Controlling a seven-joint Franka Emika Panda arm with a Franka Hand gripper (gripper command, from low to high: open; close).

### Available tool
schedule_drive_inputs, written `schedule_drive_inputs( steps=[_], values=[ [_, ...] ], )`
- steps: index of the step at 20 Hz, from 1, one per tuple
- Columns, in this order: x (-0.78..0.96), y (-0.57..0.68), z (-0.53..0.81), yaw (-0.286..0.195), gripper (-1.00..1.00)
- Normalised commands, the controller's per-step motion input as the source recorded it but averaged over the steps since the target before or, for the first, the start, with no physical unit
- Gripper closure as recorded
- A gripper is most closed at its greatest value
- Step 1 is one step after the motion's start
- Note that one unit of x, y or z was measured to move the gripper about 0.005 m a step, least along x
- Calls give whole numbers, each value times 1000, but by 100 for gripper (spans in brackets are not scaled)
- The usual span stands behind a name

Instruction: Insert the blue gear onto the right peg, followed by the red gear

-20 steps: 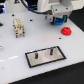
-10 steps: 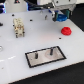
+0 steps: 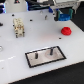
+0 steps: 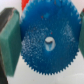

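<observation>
One blue gear fills the wrist view, pinched between the gripper pads; its edges are cropped. Exterior view: gripper mostly cut off at the top, red gear on the table, right peg upright on the plate, blurry.

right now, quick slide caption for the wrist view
Wrist view: blue gear fills the frame between the pincer fingers, centre hole visible.

Lying flat across the exterior view: white table. Standing upright on it, toward the exterior view's left and well apart from the plate: small beige block-shaped object with dark spots. Showing behind the table: blurred dark and blue background clutter, too unclear to identify.
</observation>
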Motion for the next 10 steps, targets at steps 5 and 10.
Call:
schedule_drive_inputs(
  steps=[5, 10],
  values=[
    [819, -249, 413, 0, 100],
    [804, -281, 321, 0, 100]
  ],
)
